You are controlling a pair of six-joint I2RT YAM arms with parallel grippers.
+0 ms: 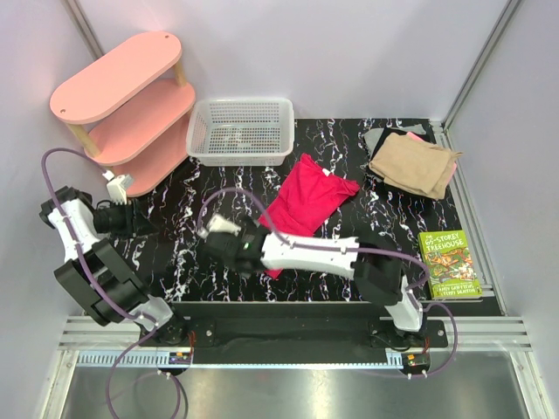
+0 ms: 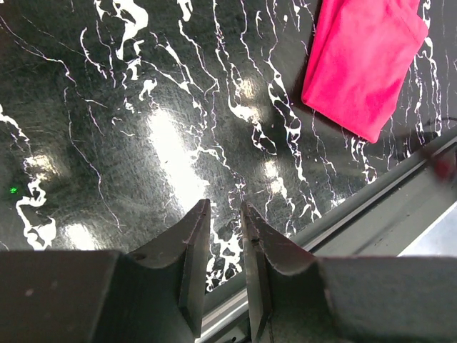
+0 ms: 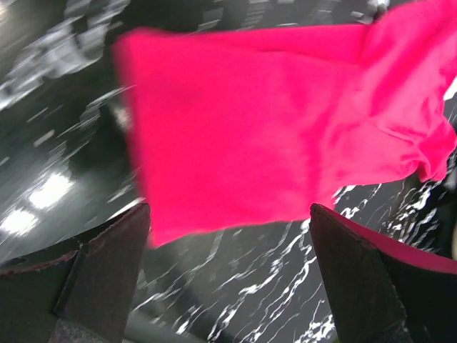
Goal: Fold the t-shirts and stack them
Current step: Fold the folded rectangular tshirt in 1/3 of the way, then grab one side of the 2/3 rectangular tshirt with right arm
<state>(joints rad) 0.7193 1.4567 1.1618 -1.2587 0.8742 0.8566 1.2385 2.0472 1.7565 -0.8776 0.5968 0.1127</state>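
Note:
The crimson-pink t-shirt (image 1: 313, 199) lies folded into a long strip in the middle of the black marbled table (image 1: 175, 253). It also shows in the left wrist view (image 2: 364, 64) and the right wrist view (image 3: 271, 121). A stack of folded shirts sits at the back right, with the tan one (image 1: 412, 162) on top, grey (image 1: 381, 140) and pale pink edges beneath. My right gripper (image 1: 238, 246) is open wide and empty, just off the crimson shirt's near end (image 3: 228, 214). My left gripper (image 1: 140, 223) hangs at the far left over bare table, jaws nearly together and empty (image 2: 225, 207).
A white mesh basket (image 1: 240, 131) stands at the back centre. A pink three-tier shelf (image 1: 122, 96) stands at the back left. A green book (image 1: 448, 262) lies at the front right. The table's front rail (image 2: 385, 200) runs close below the left gripper.

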